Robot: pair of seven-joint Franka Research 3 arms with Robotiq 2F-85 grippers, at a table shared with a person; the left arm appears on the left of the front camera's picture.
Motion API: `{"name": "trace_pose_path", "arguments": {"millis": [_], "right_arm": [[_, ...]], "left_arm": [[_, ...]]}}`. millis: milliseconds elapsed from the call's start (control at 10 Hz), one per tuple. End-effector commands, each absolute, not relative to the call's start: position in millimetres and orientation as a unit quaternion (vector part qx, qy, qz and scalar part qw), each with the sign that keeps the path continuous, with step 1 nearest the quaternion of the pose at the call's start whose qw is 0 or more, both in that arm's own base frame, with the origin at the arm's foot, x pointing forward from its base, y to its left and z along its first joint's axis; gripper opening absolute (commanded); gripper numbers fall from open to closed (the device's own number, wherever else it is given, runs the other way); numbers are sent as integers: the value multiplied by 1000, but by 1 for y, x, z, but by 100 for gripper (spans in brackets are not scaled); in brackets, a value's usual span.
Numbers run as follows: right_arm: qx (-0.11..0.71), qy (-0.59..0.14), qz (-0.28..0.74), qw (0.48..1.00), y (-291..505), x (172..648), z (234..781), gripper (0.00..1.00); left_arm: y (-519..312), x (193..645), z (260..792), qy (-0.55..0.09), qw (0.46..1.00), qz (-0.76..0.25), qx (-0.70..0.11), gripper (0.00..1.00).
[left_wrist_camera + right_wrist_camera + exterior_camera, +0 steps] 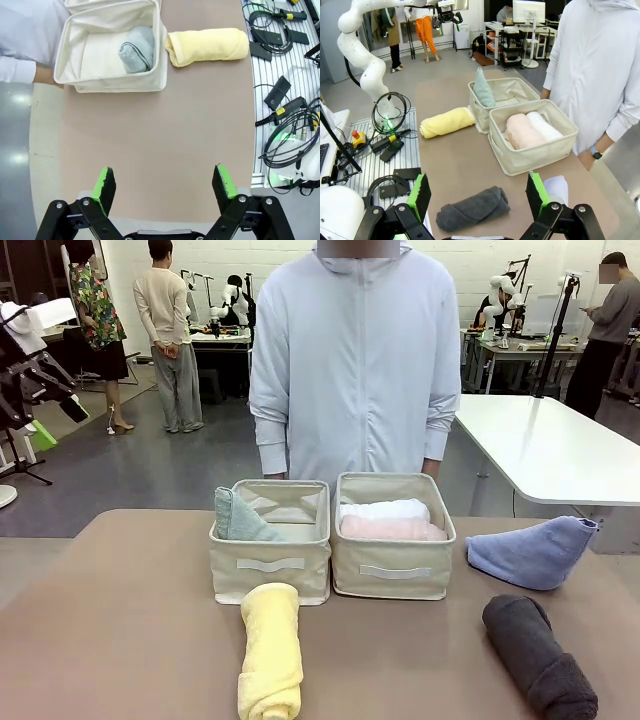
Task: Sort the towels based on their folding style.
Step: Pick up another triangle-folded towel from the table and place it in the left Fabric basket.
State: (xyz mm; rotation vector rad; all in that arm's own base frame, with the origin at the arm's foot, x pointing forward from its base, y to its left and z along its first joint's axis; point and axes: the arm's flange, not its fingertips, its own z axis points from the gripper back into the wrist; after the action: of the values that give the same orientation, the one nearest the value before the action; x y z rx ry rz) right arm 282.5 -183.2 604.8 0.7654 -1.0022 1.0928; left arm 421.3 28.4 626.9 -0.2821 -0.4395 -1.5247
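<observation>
Here, left end effector (pixel 163 172) apart over table (pixel 150 125), right end effector (pixel 478 177) apart above grey towel (pixel 472 209), blue towel (pixel 530 552) seen frontally

Binned: green-grey cone (pixel 238 517), pink roll (pixel 392 529), white roll (pixel 385 509). Loose: yellow roll (pixel 271 650), grey roll (pixel 538 655), probably-conical blue towel (pixel 530 552).

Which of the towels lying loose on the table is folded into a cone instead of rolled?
The blue towel, lying beside the right bin. The yellow towel and the dark grey towel are both rolled cylinders.
</observation>
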Motion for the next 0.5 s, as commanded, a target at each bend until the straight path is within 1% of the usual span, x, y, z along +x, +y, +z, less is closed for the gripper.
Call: {"name": "trace_pose_path", "arguments": {"millis": [0, 200, 400], "right_arm": [[343, -458, 487, 660, -182, 284, 607, 100], [343, -458, 487, 660, -182, 284, 607, 100], [343, -458, 487, 660, -182, 284, 607, 100]], "left_arm": [[28, 420, 628, -200, 693, -682, -122, 100], [28, 421, 627, -197, 692, -683, -126, 100], [70, 447, 646, -263, 650, -657, -276, 100]]}}
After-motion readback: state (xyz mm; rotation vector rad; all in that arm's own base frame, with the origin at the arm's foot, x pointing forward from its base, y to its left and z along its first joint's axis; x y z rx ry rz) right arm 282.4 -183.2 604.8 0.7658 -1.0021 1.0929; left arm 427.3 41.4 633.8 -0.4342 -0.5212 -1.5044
